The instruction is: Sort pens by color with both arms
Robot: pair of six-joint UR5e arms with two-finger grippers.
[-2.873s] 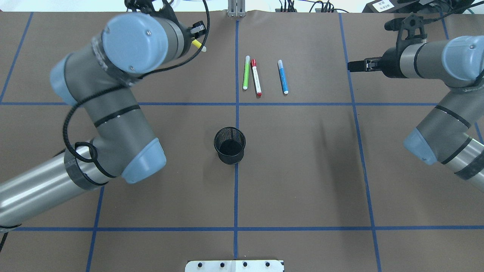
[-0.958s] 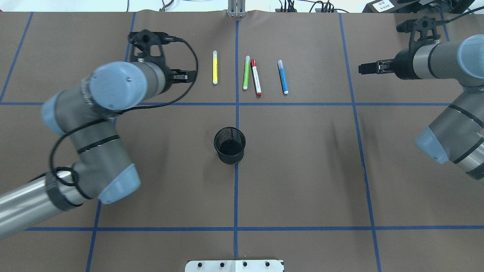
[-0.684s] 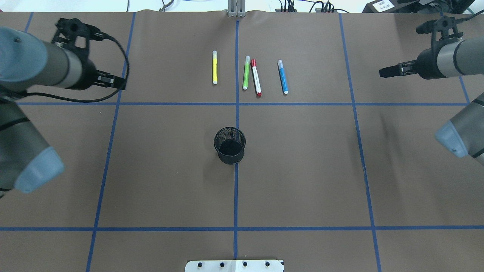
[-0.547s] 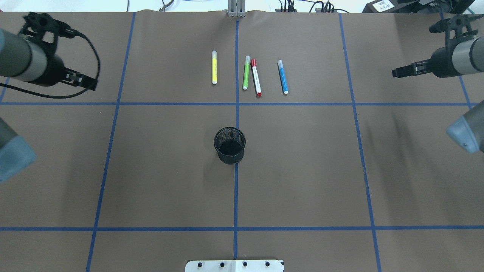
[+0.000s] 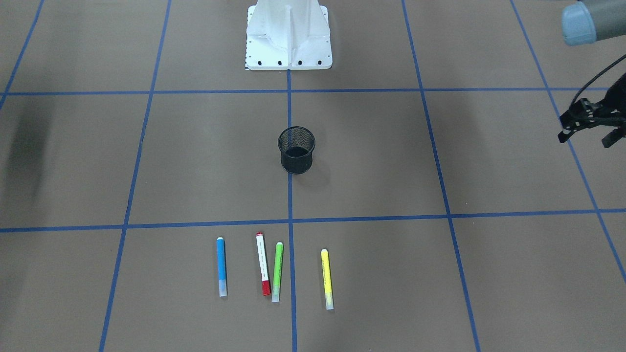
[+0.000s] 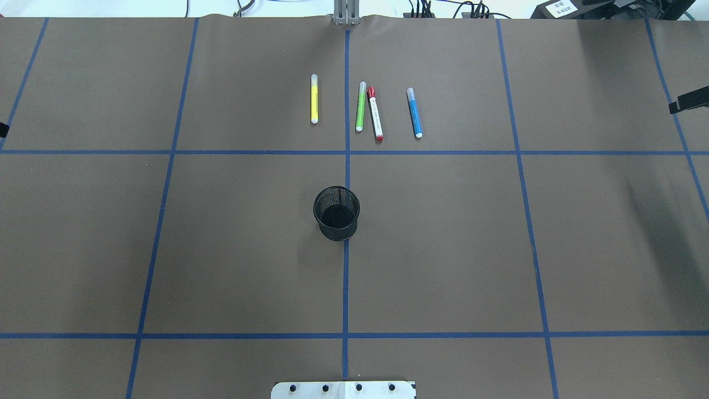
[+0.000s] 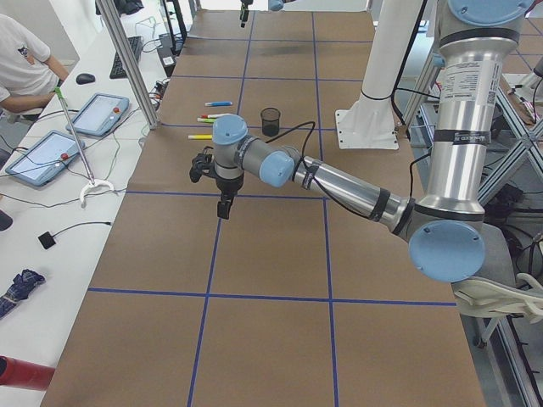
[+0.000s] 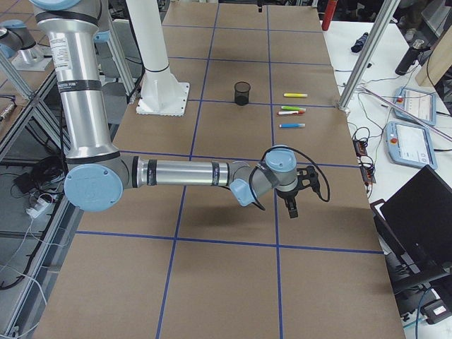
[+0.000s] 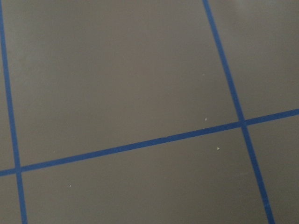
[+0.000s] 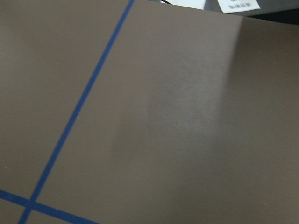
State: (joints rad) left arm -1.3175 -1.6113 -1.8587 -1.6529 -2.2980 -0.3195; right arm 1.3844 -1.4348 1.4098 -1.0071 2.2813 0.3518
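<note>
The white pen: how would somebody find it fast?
Find the black cup in the middle of the table; on the side away from the white base, four pens lie in a row. The white pen lies close beside the green pen, and it alone has a red cap.

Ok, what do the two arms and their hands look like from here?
The left arm and right arm match: silver tubes, grey joints, light-blue end caps, thin black bands. The left hand and right hand are black, two-fingered, each with a black cable looping by the wrist.
</note>
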